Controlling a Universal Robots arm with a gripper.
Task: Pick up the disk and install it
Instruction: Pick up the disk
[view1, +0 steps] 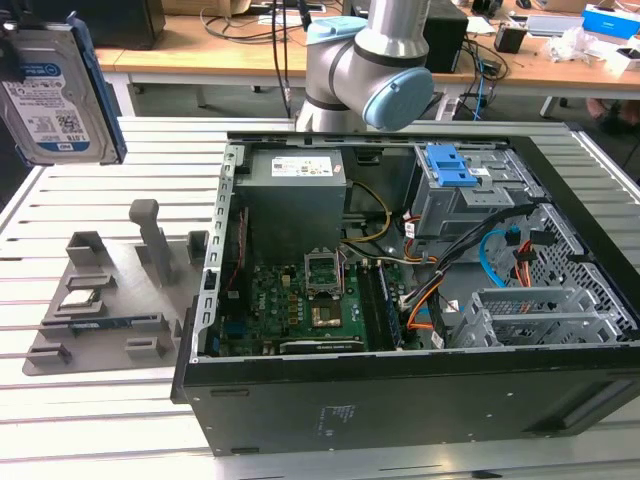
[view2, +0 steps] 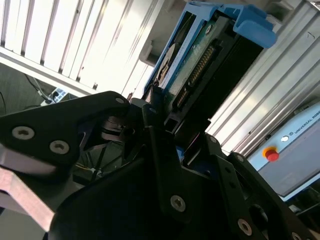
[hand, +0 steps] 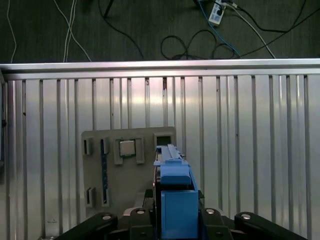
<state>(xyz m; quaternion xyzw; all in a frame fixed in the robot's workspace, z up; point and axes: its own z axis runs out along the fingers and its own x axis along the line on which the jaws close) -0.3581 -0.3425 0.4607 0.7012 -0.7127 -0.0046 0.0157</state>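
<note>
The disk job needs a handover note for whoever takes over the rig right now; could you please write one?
Gripper: shut on the disk, with the blue carrier frame between its fingers in both wrist views.
Disk: in the air at the exterior view's left, above the grey fixture tray and outside the open computer case.
Done: the disk is picked up.
Left: the install; the disk is not yet in the case.
</note>
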